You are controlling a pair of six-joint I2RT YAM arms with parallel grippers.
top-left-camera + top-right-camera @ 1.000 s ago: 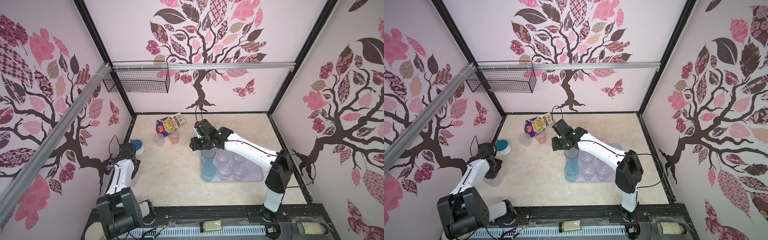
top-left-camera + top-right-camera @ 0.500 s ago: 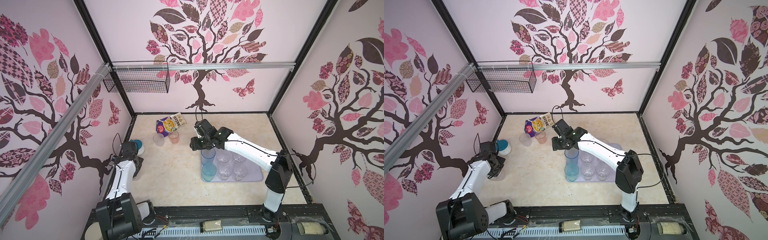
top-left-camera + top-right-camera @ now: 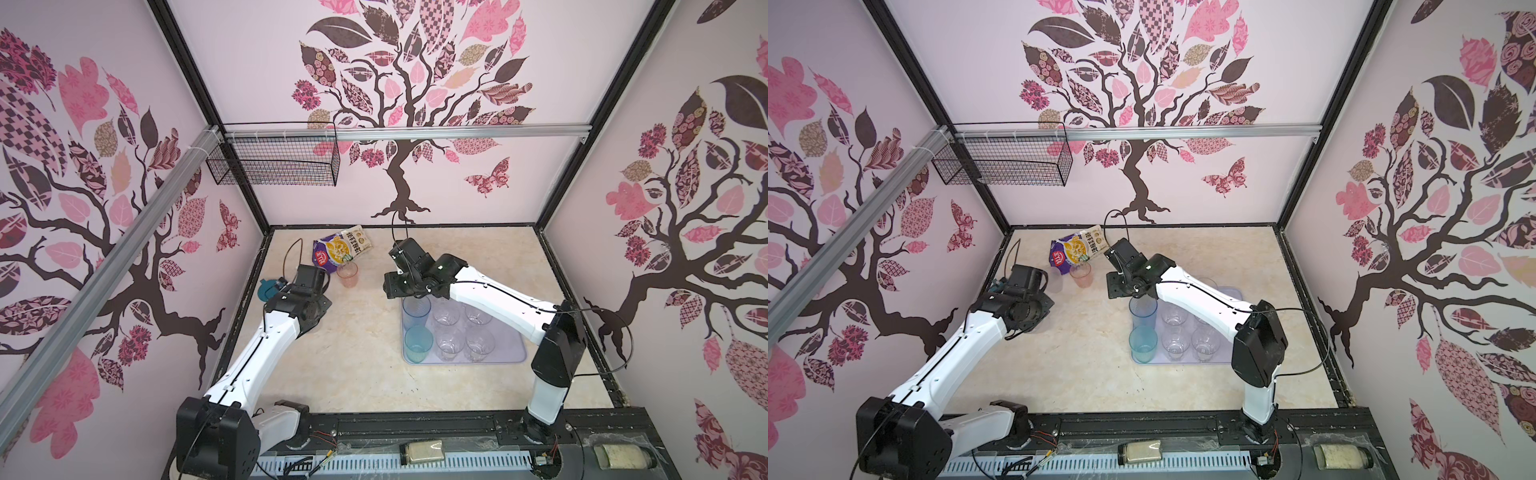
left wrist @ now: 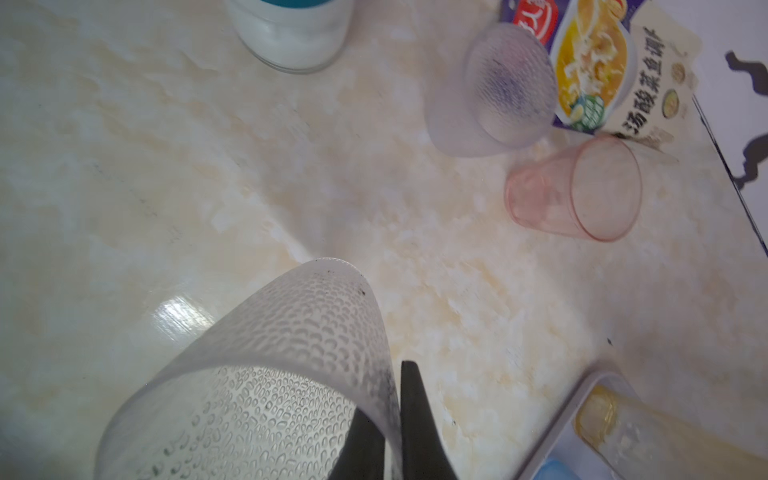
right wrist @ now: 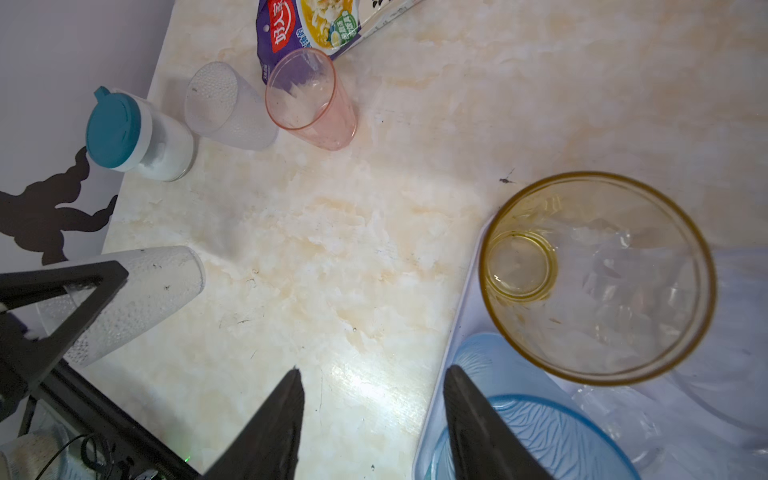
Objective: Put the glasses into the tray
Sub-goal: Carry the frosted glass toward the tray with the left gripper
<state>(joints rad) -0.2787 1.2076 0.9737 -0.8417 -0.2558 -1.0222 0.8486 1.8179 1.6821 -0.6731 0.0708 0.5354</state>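
Beside pink glass point(image 5: 309, 99), pouch point(image 5: 299, 29) marked 好人家, left pincer point(image 4: 388, 403) clenched on dimpled tumbler point(image 4: 270, 365), right pincer point(image 5: 372, 374) parted

Table centre point(image 3: 357, 357) bare — pink glass point(image 3: 347, 274), snack bag point(image 3: 341, 249) crowd far-left corner.

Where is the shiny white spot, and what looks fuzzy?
Left wrist view: glare on the table beside the held dimpled glass; the amber glass at the edge is blurry. Right wrist view: another glare patch by the open right claw.
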